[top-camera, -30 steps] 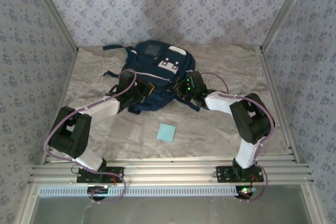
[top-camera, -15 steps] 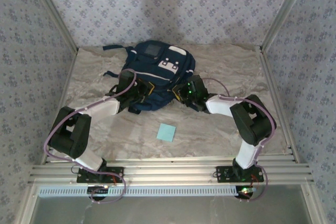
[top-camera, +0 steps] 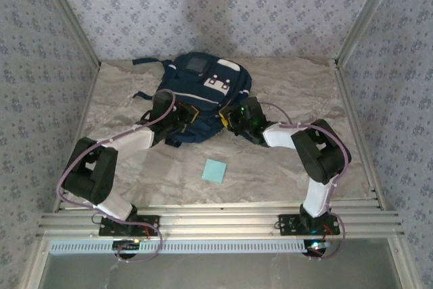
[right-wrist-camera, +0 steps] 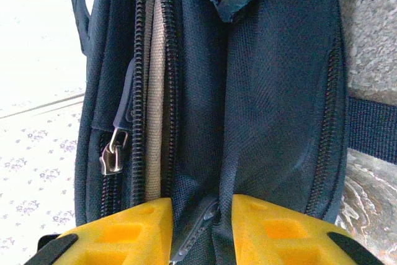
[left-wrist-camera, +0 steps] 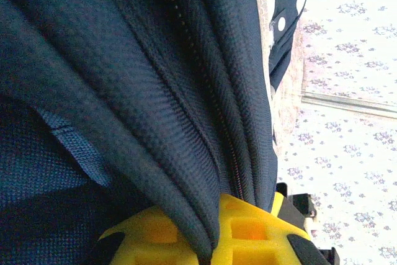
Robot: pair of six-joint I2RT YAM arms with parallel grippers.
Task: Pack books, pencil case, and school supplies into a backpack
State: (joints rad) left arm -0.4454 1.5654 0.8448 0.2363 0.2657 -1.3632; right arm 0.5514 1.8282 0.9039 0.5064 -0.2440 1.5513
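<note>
Opening of the backpack [top-camera: 203, 89] in hand, both grippers at its near end

The left gripper [left-wrist-camera: 208, 234] had its yellow jaws almost closed, pinching a fold of navy fabric beside a zip. The right gripper [right-wrist-camera: 201, 215] had a ridge of fabric between open jaws, not yet gripped, next to a gaping zip [right-wrist-camera: 152, 91]. The bag lay at the far middle of the table [top-camera: 298, 167], with the light-blue pad [top-camera: 215, 170] well apart on the near side. The next move probably called for closing the right gripper and drawing the two holds apart to widen the mouth, then freeing one arm for the pad.
</note>
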